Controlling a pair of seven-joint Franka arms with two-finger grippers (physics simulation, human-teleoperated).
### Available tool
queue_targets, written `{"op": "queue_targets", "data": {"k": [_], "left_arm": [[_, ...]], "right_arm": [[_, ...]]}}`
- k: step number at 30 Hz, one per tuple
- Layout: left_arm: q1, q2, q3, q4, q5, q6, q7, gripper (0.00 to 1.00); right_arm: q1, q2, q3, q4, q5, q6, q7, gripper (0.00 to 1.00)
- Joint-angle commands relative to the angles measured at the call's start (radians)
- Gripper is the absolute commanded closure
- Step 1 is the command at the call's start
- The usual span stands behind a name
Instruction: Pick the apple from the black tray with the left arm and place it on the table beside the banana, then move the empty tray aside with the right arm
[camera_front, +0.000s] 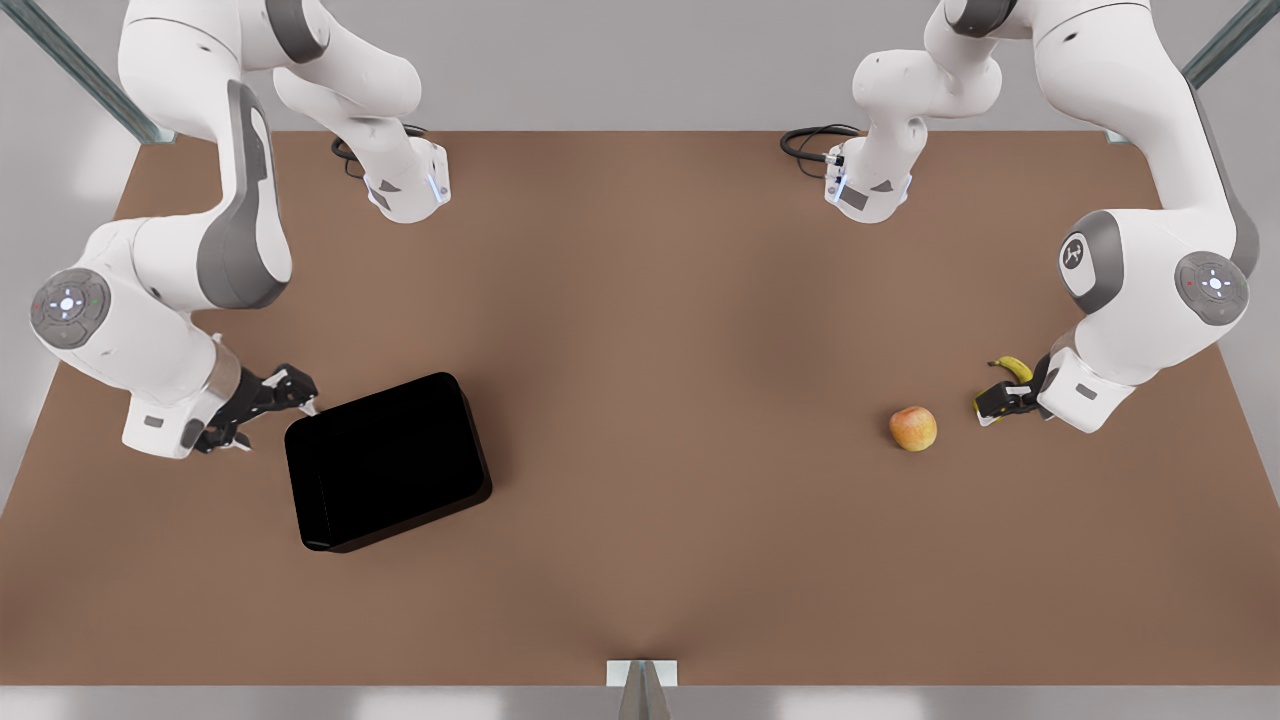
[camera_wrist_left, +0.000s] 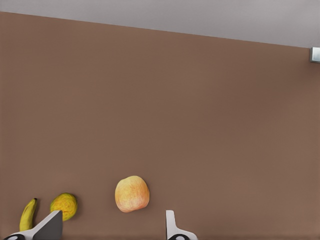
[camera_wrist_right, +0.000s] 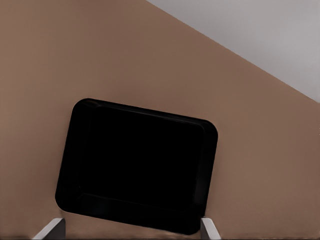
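1 black tray (camera_front: 387, 462), 1 apple (camera_front: 913, 428), 1 banana (camera_front: 1012, 368), 1 round yellow fruit, 2 open grippers.

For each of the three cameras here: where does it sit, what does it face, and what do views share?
Front view: overhead, looking down on the matte brown table; both arms show.
Left wrist view: faces the red-blushed yellow-orange apple; open left hand.
Right wrist view: faces the empty glossy black tray; open right hand.
Shared with front: apple, tray.
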Motion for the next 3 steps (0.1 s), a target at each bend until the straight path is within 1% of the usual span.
{"op": "queue_targets", "data": {"k": [1, 3], "left_arm": [[-0.001, 0.001, 0.0, 0.001, -0.001, 0.0, -0.003, 0.0], [-0.001, 0.003, 0.0, 0.001, -0.001, 0.0, -0.005, 0.0]], "right_arm": [[0.0, 0.001, 0.002, 0.005, -0.032, -0.054, 0.248, 0.0], [0.0, 0.002, 0.002, 0.005, -0.032, -0.054, 0.248, 0.0]]}}
